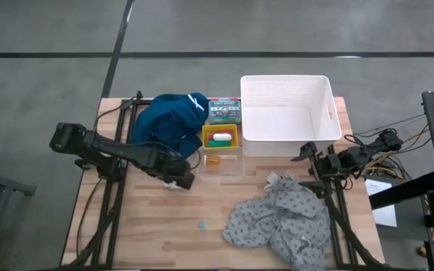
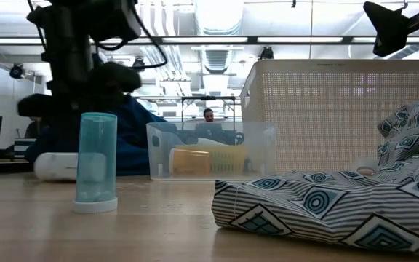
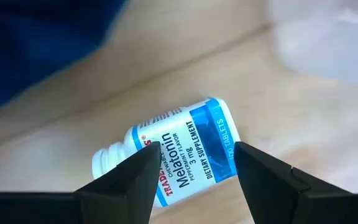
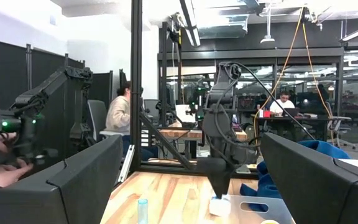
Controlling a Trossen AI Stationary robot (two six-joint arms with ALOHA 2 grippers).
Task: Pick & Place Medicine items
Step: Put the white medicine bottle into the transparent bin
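Now, containers and the melatonin bottle

Yellow bin holds a white tube; white basket sits beside it. Left gripper holds the melatonin bottle; right gripper gapes by the basket.

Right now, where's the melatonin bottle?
The melatonin bottle is held over the table's left half, between the left gripper's fingers, beside the dark blue cloth.

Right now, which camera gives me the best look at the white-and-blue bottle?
The left wrist view: the bottle is held between the left gripper's fingers, label readable. High, low and right wrist views show only a small white shape under that gripper.
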